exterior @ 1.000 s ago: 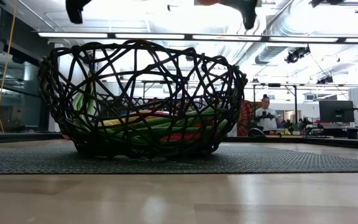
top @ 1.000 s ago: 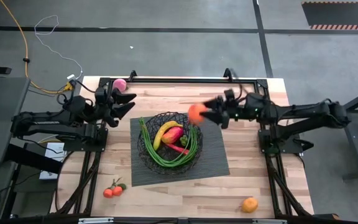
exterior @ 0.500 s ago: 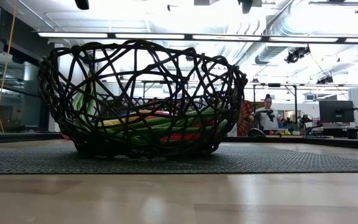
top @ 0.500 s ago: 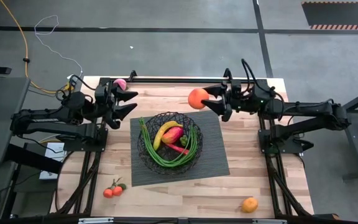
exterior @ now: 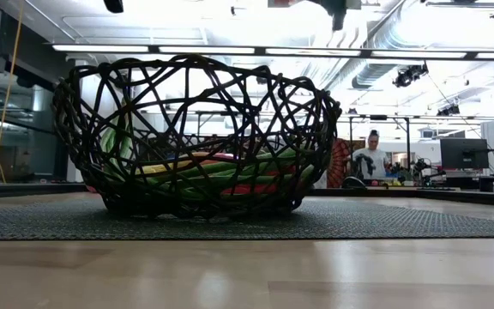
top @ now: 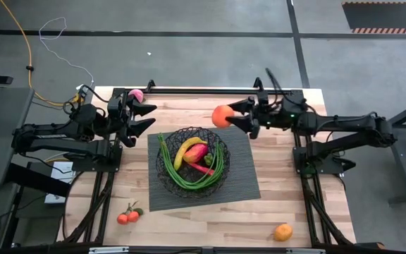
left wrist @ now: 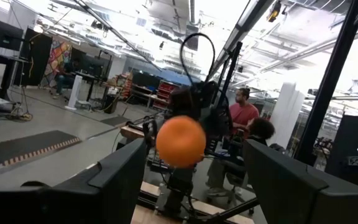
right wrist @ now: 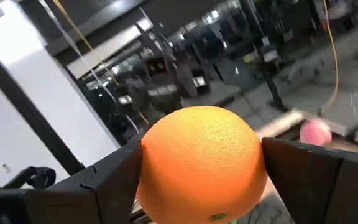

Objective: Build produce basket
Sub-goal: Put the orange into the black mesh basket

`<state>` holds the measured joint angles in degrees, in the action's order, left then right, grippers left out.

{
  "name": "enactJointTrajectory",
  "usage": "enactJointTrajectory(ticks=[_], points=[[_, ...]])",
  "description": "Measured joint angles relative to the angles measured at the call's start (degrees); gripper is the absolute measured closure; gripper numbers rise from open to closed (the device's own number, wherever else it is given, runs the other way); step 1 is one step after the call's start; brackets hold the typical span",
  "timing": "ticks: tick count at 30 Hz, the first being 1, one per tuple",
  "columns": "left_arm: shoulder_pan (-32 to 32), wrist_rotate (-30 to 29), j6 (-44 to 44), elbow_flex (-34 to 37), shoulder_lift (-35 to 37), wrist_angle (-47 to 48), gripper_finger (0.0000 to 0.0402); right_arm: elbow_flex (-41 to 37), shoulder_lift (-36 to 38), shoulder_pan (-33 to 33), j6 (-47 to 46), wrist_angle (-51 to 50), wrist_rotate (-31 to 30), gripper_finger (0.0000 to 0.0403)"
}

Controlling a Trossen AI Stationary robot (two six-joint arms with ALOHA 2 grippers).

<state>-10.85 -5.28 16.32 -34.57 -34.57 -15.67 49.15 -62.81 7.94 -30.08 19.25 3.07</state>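
Note:
The black wire basket [top: 192, 161] stands on a dark ribbed mat [top: 242, 180] and holds a yellow banana [top: 187, 149], a red-orange mango [top: 197, 152], a red chili and long green beans [top: 220, 164]. My right gripper [top: 228, 116] is shut on an orange [top: 221, 116], held high over the table just beyond the basket's far right rim. My left gripper [top: 149, 114] hangs open with nothing in it at the far left, its fingers level and pointing toward the orange [left wrist: 180, 140]. A pink ball [top: 137, 95] lies on the table behind the left gripper. My right gripper pinches the orange between its two fingers, one finger [right wrist: 101, 183] on each opposite side [right wrist: 151, 168] of the fruit. The fingers lie about level and come from the table's right side. The orange is lifted clear of table and basket.
Two small tomatoes with green tops [top: 127, 216] lie near the front left edge, and a second orange [top: 283, 231] lies near the front right corner. The low view shows the basket [exterior: 195, 137] from the side. People sit in the room beyond the table.
My right gripper has carried the orange from over the basket's far right rim toward the table's far edge and upward, still shut on it. My left gripper has risen a little and rolled about its own axis, staying open.

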Motion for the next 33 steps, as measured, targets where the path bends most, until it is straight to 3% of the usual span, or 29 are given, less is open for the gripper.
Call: enactJointTrajectory(ticks=[8, 21, 26, 33], points=[[0.00, -0.02, 0.00, 0.00, 0.02, 0.01, 0.0145, 2.94, -14.84, -4.11, -2.95, -2.33, 4.43, 0.0112], [0.00, -0.01, 0.00, -0.04, -0.04, 1.28, 0.0145, 14.13, -40.34, -7.40, -3.04, -6.14, 15.02, 0.0112], [0.02, -0.02, 0.00, -0.04, -0.04, 1.28, 0.0145, 16.50, -44.97, -8.57, -2.63, -7.54, 18.18, 0.0112], [0.02, 0.00, -0.01, -0.04, -0.04, 1.28, 0.0145, 16.79, -46.23, -10.35, 1.14, -11.86, 13.38, 0.0112]])
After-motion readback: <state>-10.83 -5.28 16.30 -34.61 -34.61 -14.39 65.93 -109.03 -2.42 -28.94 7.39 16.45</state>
